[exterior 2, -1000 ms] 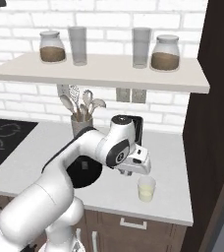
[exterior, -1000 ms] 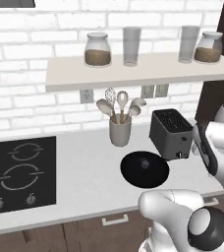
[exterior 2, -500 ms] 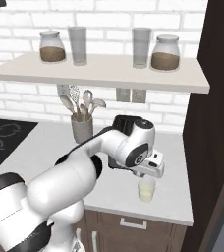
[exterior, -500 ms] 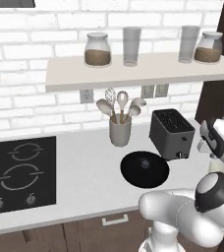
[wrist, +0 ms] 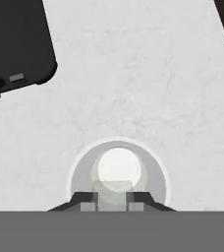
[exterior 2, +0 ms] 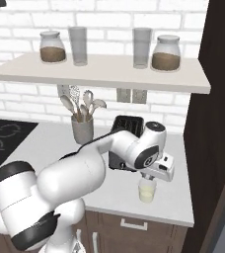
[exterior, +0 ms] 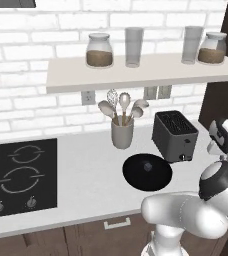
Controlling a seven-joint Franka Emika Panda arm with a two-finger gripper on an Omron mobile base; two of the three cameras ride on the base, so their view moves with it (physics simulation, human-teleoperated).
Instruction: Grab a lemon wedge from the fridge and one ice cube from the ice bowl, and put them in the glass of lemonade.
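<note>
Two fingertips of the gripper [wrist: 112, 199] sit right over the glass of lemonade [wrist: 118, 173], a small greyish ice cube [wrist: 112, 191] pinched btwn them. Glass stands upright, mouth up, pale yellow inside, on the white counter [wrist: 133, 74]. Toaster [exterior 2: 127, 143] just behind, ice bowl [exterior: 147, 171] beside it, brick wall at back.

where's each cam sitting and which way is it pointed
Left base view: behind the arm's left, facing the white counter; white arm lower right.
Right base view: behind its right, same counter; gripper above the small clear tumbler of pale yellow lemonade.
Hand view: straight down into that tumbler; a greyish translucent cube between the fingertips.
Both base views share the black toaster.
</note>
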